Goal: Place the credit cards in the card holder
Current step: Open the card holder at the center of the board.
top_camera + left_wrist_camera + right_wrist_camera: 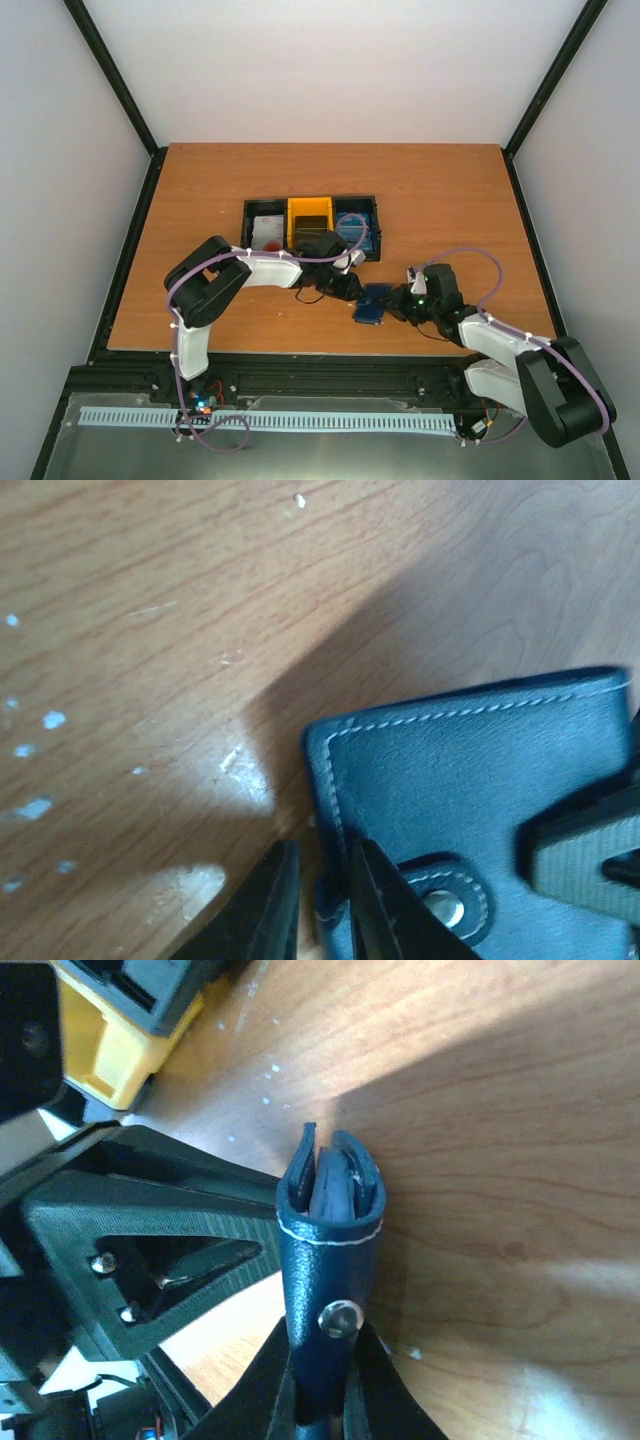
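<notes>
Left fingers opening, right fingers tight on card holder (325, 1250), clear only wrist-side

A lab test cell: white panels (330, 60), black frame (111, 75), wooden table (200, 190)

- Tabletop (200, 200): orange-brown wood grain, matte. Wrist views show fine scratches and pale specks (45, 720).
- Walls: plain pale panels behind the left edge (60, 150), far edge (330, 60) and right edge (590, 150).
- Black frame posts (110, 70) slant up from the far-left and far-right corners.
- Black rail (330, 368) runs along the near edge.
- Below it: grey metal sheet (330, 458) with a white slotted strip (300, 420).
- Light: even overall, bright patches on the wood, soft-edged shadows.
</notes>
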You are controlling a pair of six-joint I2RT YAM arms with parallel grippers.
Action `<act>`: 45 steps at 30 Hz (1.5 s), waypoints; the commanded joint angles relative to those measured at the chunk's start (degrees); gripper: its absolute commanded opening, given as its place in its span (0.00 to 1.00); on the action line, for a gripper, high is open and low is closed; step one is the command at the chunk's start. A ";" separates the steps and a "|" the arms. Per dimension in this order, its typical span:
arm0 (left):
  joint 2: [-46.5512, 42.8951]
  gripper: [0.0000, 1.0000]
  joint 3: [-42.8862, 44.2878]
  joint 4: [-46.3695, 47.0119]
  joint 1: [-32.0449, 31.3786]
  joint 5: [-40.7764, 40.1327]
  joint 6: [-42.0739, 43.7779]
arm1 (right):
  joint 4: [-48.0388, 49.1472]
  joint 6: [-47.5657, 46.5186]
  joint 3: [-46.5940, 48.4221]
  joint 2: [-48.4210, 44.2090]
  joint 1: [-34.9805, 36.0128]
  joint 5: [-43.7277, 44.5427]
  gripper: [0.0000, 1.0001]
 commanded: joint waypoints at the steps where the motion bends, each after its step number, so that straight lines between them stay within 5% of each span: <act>1: -2.44 0.23 -0.55 -4.28 -0.51 -3.71 0.74 | -6.96 -3.11 4.77 -5.74 0.02 3.83 0.03; 6: -11.08 0.45 -0.41 -5.39 -0.51 -7.25 0.36 | -18.56 -3.71 10.00 -9.72 0.18 7.56 0.03; 15: -16.44 0.54 0.78 -3.40 -0.47 -2.34 2.00 | -28.22 -3.85 17.44 -7.95 1.21 8.08 0.03; 27: -12.87 0.38 2.70 -4.08 -0.58 0.16 1.93 | -25.71 -1.52 19.89 -4.46 3.85 7.10 0.03; 45: -10.63 0.37 0.68 -5.33 -0.57 -1.75 2.19 | -17.76 2.99 19.35 -3.57 5.04 3.21 0.03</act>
